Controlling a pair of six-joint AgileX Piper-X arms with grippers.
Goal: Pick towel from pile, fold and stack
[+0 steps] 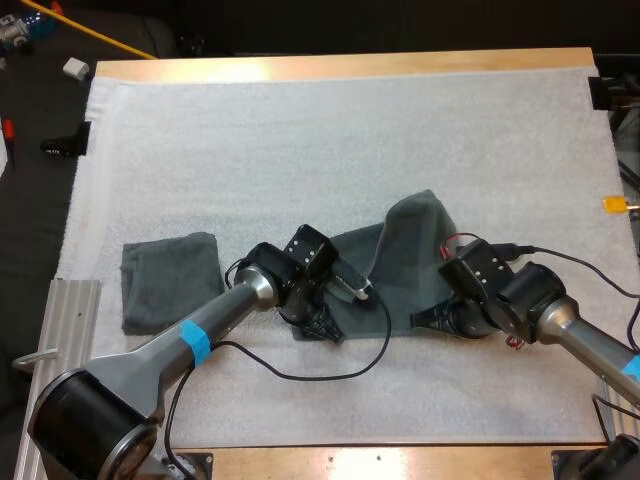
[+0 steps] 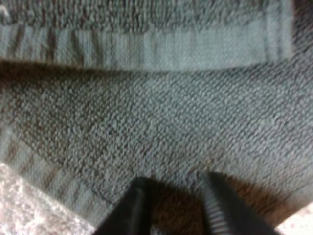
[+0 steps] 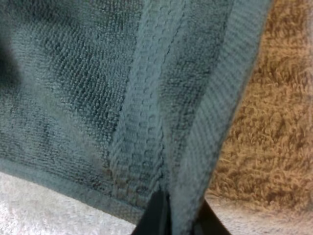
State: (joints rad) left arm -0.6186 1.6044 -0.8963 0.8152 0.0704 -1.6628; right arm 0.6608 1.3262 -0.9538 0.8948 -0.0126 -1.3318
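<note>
A dark grey-green towel (image 1: pixel 400 255) lies partly spread in the middle of the mat, its far right part humped up. My left gripper (image 1: pixel 322 325) is at its near left corner, fingers (image 2: pixel 134 210) parted over the cloth (image 2: pixel 161 122). My right gripper (image 1: pixel 425 320) is at the towel's near right edge, shut on the ribbed hem (image 3: pixel 146 122), which runs down between its fingers (image 3: pixel 156 213). A folded towel (image 1: pixel 170 280) lies flat at the left of the mat.
The white mat (image 1: pixel 330 130) covers most of the wooden table (image 1: pixel 340 65). A metal rail (image 1: pixel 60 310) lies along the near left edge. Small items (image 1: pixel 75 68) lie off the table's far left corner.
</note>
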